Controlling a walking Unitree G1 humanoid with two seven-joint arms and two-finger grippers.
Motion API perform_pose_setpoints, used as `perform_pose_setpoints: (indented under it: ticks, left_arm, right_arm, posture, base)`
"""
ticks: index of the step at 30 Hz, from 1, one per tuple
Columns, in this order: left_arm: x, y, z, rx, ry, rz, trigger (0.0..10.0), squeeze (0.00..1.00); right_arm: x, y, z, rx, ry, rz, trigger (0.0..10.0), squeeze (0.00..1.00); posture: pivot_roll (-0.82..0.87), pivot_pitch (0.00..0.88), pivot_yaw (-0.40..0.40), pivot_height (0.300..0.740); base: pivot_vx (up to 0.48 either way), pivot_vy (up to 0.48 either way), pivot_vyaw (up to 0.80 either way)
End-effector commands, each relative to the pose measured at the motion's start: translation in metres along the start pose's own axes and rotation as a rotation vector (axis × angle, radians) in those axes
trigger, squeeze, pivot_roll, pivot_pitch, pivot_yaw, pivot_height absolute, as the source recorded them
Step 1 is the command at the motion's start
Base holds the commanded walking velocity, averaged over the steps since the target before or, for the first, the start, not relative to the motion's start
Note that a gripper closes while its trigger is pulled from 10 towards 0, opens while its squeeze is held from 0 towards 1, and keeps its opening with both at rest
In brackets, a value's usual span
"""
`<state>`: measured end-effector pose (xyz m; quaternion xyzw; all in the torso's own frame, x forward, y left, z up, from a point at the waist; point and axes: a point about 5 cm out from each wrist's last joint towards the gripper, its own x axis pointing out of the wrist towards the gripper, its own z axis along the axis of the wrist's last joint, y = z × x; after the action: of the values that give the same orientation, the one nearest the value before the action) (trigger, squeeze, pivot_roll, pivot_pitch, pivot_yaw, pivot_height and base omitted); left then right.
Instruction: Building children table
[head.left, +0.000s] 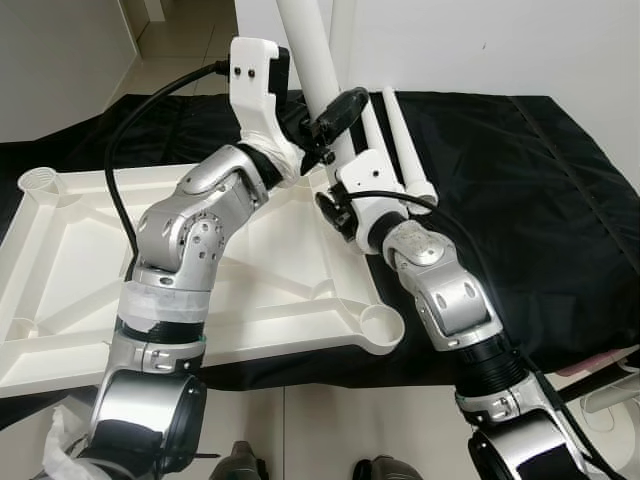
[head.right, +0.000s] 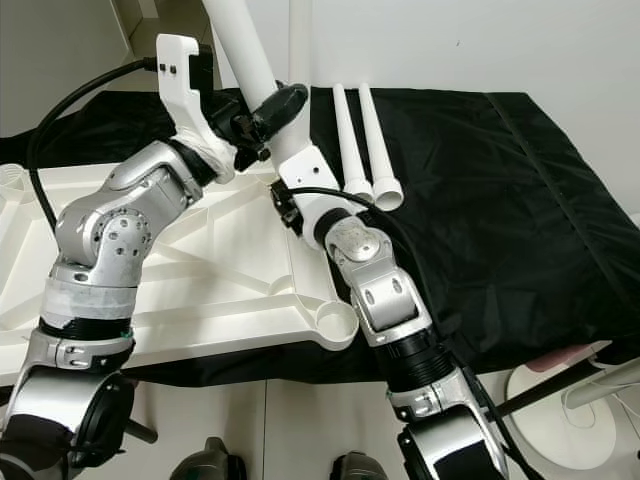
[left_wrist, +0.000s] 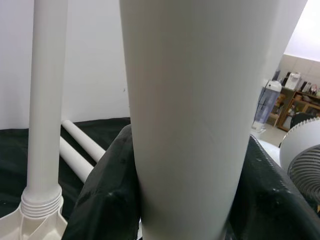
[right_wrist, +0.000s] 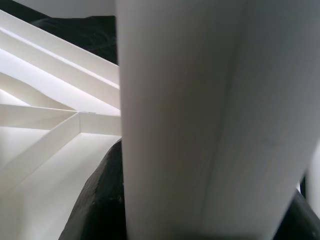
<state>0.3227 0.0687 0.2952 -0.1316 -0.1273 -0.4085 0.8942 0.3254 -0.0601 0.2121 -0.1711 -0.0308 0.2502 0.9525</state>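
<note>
The white table top (head.left: 60, 260) lies upside down on a black cloth, its ribs facing up. A thick white table leg (head.left: 310, 50) stands tilted over the top's far right corner. My left gripper (head.left: 335, 118) is shut on this leg, and my right gripper (head.left: 340, 195) is shut on it lower down. Up close, the leg (left_wrist: 190, 100) sits between black fingers (left_wrist: 100, 200). It also stands before the ribs (right_wrist: 50, 125) in the right wrist view. Another leg (left_wrist: 45, 100) stands upright in a threaded corner socket. The held leg's lower end is hidden by my grippers.
Two loose legs (head.left: 405, 140) lie side by side on the black cloth (head.left: 520, 200) right of the top. Round sockets show at the near right corner (head.left: 380, 322) and far left corner (head.left: 38, 182). A white fan base (head.right: 570, 400) stands on the floor at the right.
</note>
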Motion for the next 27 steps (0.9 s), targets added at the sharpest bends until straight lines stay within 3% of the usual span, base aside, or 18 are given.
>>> perform_pose_setpoints:
  ticks: [1, 2, 3, 4, 5, 13, 14, 17, 23, 25, 27]
  left_arm:
    - [0.002, -0.015, 0.013, 0.033, -0.063, -0.077, 10.0, 0.0]
    - [0.002, -0.018, 0.013, 0.031, -0.066, -0.092, 10.0, 0.0]
    - [0.002, -0.019, 0.013, 0.028, -0.069, -0.102, 10.0, 0.13]
    - [0.002, -0.019, 0.013, 0.028, -0.069, -0.102, 10.0, 0.13]
    - [0.002, -0.02, 0.013, 0.017, -0.072, -0.111, 10.0, 1.0]
    - [0.001, -0.025, 0.013, -0.012, -0.086, -0.126, 10.0, 1.0]
    - [0.001, -0.026, 0.015, -0.028, -0.094, -0.127, 10.0, 0.0]
    - [0.001, -0.026, 0.016, -0.062, -0.107, -0.121, 10.0, 0.0]
    - [0.0, -0.017, 0.017, -0.07, -0.137, -0.04, 10.0, 0.0]
    - [-0.003, -0.013, 0.015, -0.079, -0.134, -0.003, 10.0, 0.0]
    - [-0.007, -0.011, 0.012, -0.066, -0.134, 0.019, 10.0, 0.0]
  right_arm:
    - [0.003, -0.002, -0.007, 0.021, 0.05, -0.025, 3.6, 0.0]
    - [0.004, -0.004, -0.008, 0.023, 0.055, -0.043, 10.0, 0.0]
    - [0.006, -0.005, -0.008, 0.035, 0.057, -0.055, 10.0, 0.0]
    - [0.006, -0.005, -0.008, 0.035, 0.057, -0.055, 10.0, 0.0]
    - [0.007, -0.006, -0.008, 0.045, 0.057, -0.067, 10.0, 0.0]
    - [0.009, -0.011, -0.007, 0.122, 0.047, -0.141, 10.0, 0.0]
    - [0.009, -0.013, -0.008, 0.139, 0.046, -0.169, 10.0, 0.0]
    - [0.009, -0.016, -0.009, 0.159, 0.047, -0.203, 10.0, 0.0]
    - [0.003, -0.029, -0.011, 0.286, -0.018, -0.317, 10.0, 0.0]
    - [-0.001, -0.035, -0.012, 0.387, -0.043, -0.361, 10.0, 0.0]
    - [-0.005, -0.039, -0.013, 0.429, -0.075, -0.389, 10.0, 0.0]
  posture:
    - [-0.02, 0.0, 0.009, 0.74]
    - [-0.02, 0.0, 0.011, 0.74]
    - [-0.02, 0.0, 0.009, 0.74]
    - [-0.02, 0.0, 0.009, 0.74]
    - [-0.02, 0.0, 0.009, 0.74]
    - [-0.01, 0.0, 0.003, 0.74]
    - [-0.01, 0.0, 0.0, 0.74]
    - [-0.01, 0.0, -0.004, 0.74]
    - [-0.01, 0.0, -0.006, 0.74]
    - [-0.01, 0.0, -0.006, 0.74]
    - [-0.01, 0.0, -0.006, 0.74]
  base:
    - [0.0, 0.0, 0.0]
    - [0.0, 0.0, 0.0]
    - [0.0, 0.0, 0.0]
    - [0.0, 0.0, 0.0]
    - [0.0, 0.0, 0.0]
    - [0.0, 0.0, 0.0]
    - [0.0, 0.0, 0.0]
    - [0.0, 0.0, 0.0]
    - [0.0, 0.0, 0.0]
    - [0.0, 0.0, 0.0]
    - [0.0, 0.0, 0.0]
